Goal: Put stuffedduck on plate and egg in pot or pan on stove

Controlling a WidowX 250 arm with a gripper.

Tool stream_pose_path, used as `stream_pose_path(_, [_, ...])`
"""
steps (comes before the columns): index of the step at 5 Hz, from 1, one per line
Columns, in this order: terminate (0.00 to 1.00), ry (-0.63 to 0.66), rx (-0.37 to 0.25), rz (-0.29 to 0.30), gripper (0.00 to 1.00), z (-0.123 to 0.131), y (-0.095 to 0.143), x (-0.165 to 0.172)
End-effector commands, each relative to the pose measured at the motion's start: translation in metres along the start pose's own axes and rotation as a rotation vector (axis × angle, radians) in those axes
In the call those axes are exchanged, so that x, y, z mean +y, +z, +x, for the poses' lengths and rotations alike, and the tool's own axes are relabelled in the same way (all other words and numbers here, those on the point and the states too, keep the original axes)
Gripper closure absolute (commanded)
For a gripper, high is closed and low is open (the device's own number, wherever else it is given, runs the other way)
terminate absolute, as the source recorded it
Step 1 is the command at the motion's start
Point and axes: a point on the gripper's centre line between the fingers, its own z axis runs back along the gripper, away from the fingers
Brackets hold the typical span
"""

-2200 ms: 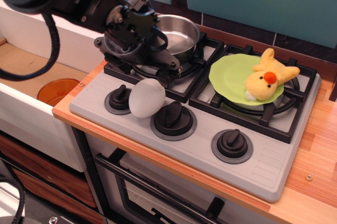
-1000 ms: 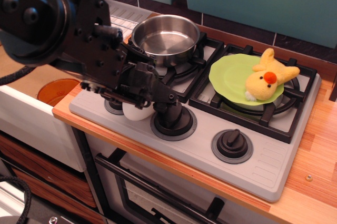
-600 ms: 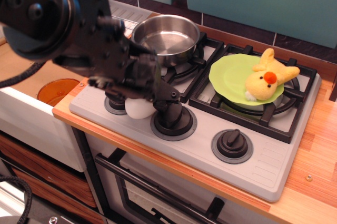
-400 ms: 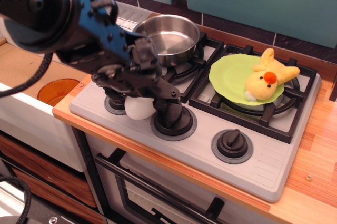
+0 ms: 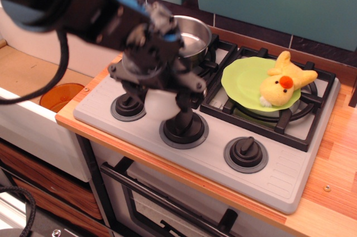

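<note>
My black gripper (image 5: 159,85) hangs just above the grey stove (image 5: 279,175), between the left knob (image 5: 128,106) and the middle knob (image 5: 183,129), in front of the steel pot (image 5: 194,39) on the back left burner. It is blurred and raised. The white egg no longer lies on the stove front; it is hidden inside the closed fingers. The yellow stuffedduck (image 5: 284,86) lies on the right part of the light-green plate (image 5: 242,78), which rests on the right burner. The pot holds nothing.
An orange round bowl (image 5: 58,95) sits in the sink area at the left, below the counter edge. A third knob (image 5: 245,153) is at the front right. Wooden counter (image 5: 334,192) runs along the right. Teal cabinets stand behind the stove.
The gripper came down over the egg between the knobs and closed on it. It has now risen and shifted right toward the pot, and the egg has left the stove surface.
</note>
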Motion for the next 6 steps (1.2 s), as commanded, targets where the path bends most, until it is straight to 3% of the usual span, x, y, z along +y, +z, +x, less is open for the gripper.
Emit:
stream_pose_path(1, [0.0,-0.01,0.038,0.018,1.0,0.053,0.05,-0.015])
stream_pose_path(2, [0.0,-0.041,0.059,0.011,1.0,0.085,0.054,-0.012])
stream_pose_path(4, [0.0,-0.12,0.051,-0.069,1.0,0.154,0.025,0.016])
stream_pose_path(5, [0.0,-0.131,0.034,-0.095,1.0,0.168,0.005,0.025])
stream_pose_path(6, [0.0,-0.121,0.014,-0.099,1.0,0.162,-0.009,0.025])
